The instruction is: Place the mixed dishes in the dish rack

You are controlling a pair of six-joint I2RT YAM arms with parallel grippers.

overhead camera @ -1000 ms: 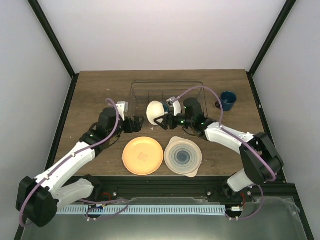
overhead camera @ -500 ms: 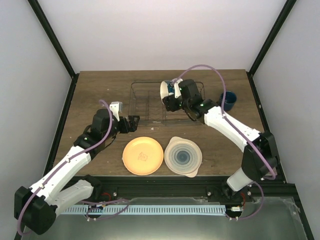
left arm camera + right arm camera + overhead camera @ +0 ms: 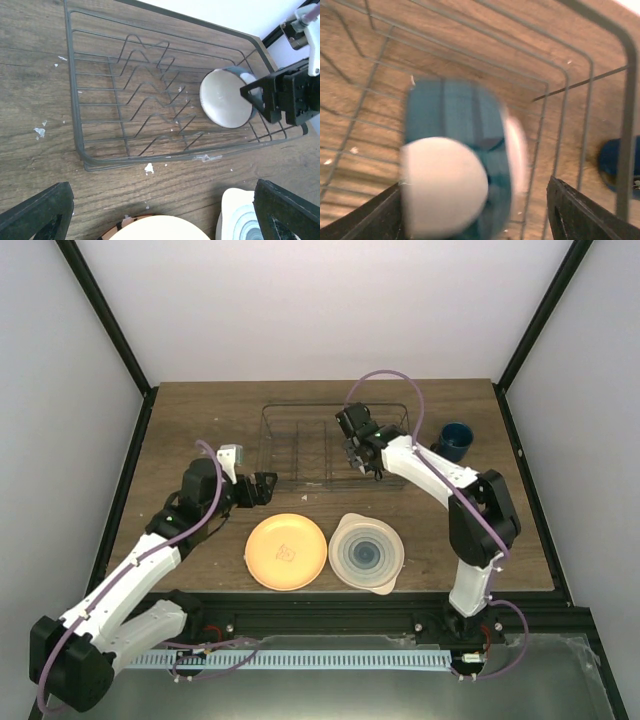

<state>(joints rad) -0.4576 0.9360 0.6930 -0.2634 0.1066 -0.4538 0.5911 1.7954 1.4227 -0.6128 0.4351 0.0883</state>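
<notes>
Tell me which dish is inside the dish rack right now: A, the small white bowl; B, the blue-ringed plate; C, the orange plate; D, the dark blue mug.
A: the left wrist view shows the small white bowl tipped on edge inside the dish rack, at its right end.

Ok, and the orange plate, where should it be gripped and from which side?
Probably by its rim on the left, nearest the open left gripper. The orange plate lies flat, so only the thin edge offers a pinch; its right side sits close to the blue-ringed plate.
</notes>
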